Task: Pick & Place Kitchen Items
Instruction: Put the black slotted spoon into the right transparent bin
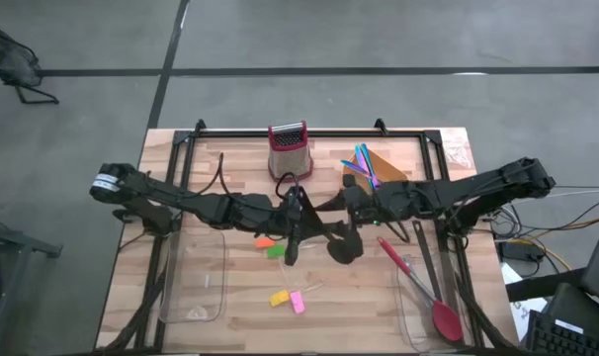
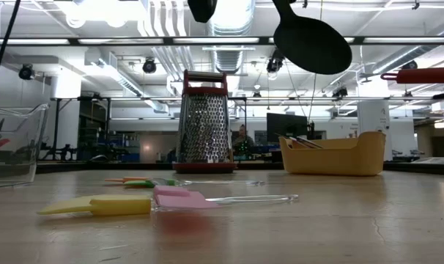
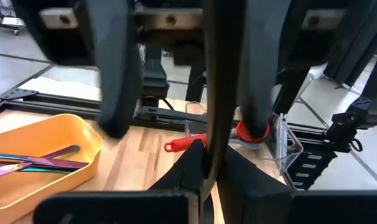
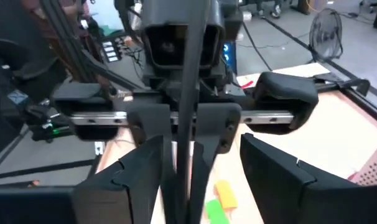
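Black spoon (image 2: pixel 311 42) held aloft mid-counter (image 1: pixel 359 297), left pincer (image 1: pixel 296 235) clamped on its handle, right pincer (image 1: pixel 345 237) spread just beside. Judged light, stiff, slick; best pinched mid-handle.

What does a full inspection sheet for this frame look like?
Surface: wooden table, no spills seen.
Job's things: black spoon held aloft; red-headed spoon at the right clear bin; orange, green, yellow and pink pieces loose mid-table; coloured sticks in the orange bowl.
Clutter: red grater upright at the far edge; clear bin on the left.
Grippers: left gripper shut on the black spoon's handle; right gripper open, facing it mid-table.
Cables: loose cables off the table's right edge.
Surroundings: grey floor, keyboard at the lower right.
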Action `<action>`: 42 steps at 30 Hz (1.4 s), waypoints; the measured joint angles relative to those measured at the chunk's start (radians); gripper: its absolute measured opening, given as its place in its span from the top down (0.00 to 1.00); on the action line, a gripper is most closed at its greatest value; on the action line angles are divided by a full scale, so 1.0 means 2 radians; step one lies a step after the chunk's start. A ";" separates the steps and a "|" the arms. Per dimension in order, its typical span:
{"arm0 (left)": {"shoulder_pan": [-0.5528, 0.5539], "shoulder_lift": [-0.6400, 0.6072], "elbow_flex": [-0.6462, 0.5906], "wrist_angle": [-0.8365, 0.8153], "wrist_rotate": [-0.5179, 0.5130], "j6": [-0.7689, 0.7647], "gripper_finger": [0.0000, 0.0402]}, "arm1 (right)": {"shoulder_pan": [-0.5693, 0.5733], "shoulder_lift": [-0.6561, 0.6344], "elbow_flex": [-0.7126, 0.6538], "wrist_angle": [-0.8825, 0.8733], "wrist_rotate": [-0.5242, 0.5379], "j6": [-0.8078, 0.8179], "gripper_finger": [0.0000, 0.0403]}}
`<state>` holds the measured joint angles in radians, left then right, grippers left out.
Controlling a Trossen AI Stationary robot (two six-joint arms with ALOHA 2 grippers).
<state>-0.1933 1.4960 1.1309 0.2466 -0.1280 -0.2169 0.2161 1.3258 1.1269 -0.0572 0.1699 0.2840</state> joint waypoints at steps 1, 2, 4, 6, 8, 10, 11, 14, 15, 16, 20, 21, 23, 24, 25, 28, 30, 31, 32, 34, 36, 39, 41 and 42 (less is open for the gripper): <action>0.000 0.000 0.000 0.000 0.000 0.000 0.94 | 0.000 0.005 0.001 -0.002 0.000 0.000 0.47; 0.000 0.000 0.000 0.000 0.000 0.000 0.94 | -0.001 0.010 0.004 -0.004 0.001 -0.002 0.46; 0.000 0.000 -0.001 -0.001 0.000 0.001 0.94 | -0.001 0.019 0.008 -0.003 0.001 -0.002 0.47; 0.000 0.000 -0.002 -0.001 0.000 0.001 0.94 | -0.001 0.023 0.012 -0.004 0.001 -0.002 0.50; -0.001 0.000 -0.003 -0.002 0.000 0.000 0.94 | 0.000 0.024 0.016 -0.003 0.000 -0.003 0.54; -0.001 0.000 -0.003 -0.007 0.000 0.001 0.94 | 0.000 0.023 0.016 -0.003 0.001 -0.004 0.59; -0.001 0.000 -0.003 -0.007 0.000 0.001 0.94 | 0.000 0.021 0.016 -0.004 0.000 -0.005 0.62; -0.001 0.000 -0.003 -0.009 -0.001 0.001 0.94 | 0.000 0.014 0.016 -0.010 0.000 -0.008 0.72; -0.001 0.000 -0.003 -0.008 -0.002 0.001 0.94 | 0.000 0.011 0.016 -0.010 -0.001 -0.008 0.77; -0.001 0.000 -0.003 -0.007 -0.002 0.001 0.94 | 0.000 0.011 0.016 -0.010 -0.002 -0.008 0.81; -0.001 0.000 -0.003 -0.010 -0.006 0.001 0.93 | 0.000 0.011 0.016 -0.011 -0.021 -0.010 0.94; -0.001 0.000 -0.003 -0.010 -0.006 0.001 0.93 | -0.001 0.011 0.016 -0.011 -0.022 -0.007 0.94; -0.001 0.000 -0.003 -0.010 -0.006 0.001 0.92 | -0.001 0.011 0.016 -0.014 -0.025 -0.006 0.95; -0.001 0.000 -0.003 -0.010 -0.005 0.000 0.92 | -0.001 0.011 0.016 -0.015 -0.026 -0.006 0.95; -0.001 0.000 -0.003 -0.010 -0.005 0.000 0.91 | -0.001 0.011 0.016 -0.017 -0.026 -0.006 0.96; -0.001 0.000 -0.003 -0.010 -0.004 0.000 0.91 | -0.001 0.011 0.016 -0.016 -0.031 -0.006 0.95; -0.001 0.000 -0.003 -0.010 -0.004 0.001 0.92 | -0.001 0.011 0.016 -0.016 -0.031 -0.006 0.95; -0.001 0.000 -0.003 -0.010 -0.003 0.001 0.92 | -0.001 0.011 0.016 -0.016 -0.031 -0.006 0.95; -0.001 0.000 -0.003 -0.010 -0.003 0.000 0.92 | -0.001 0.011 0.016 -0.016 -0.032 -0.005 0.95; -0.001 0.000 -0.003 -0.008 -0.002 -0.006 0.90 | -0.001 0.004 0.017 -0.023 -0.035 -0.003 0.96; -0.001 -0.001 -0.003 -0.007 0.003 -0.006 0.85 | -0.001 -0.002 0.027 -0.042 -0.040 -0.003 0.96; -0.001 -0.008 -0.003 -0.009 0.006 -0.006 0.75 | 0.002 -0.018 0.052 -0.093 -0.039 0.009 0.96; -0.002 -0.014 -0.003 -0.016 0.005 -0.004 0.69 | 0.006 -0.029 0.068 -0.135 -0.028 0.020 0.96; -0.001 -0.017 -0.003 -0.014 0.005 0.001 0.65 | 0.008 -0.031 0.075 -0.160 -0.017 0.026 0.96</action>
<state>-0.1963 1.4614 1.1255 0.2194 -0.1181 -0.2152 0.2326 1.2628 1.2765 -0.3780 0.1350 0.3353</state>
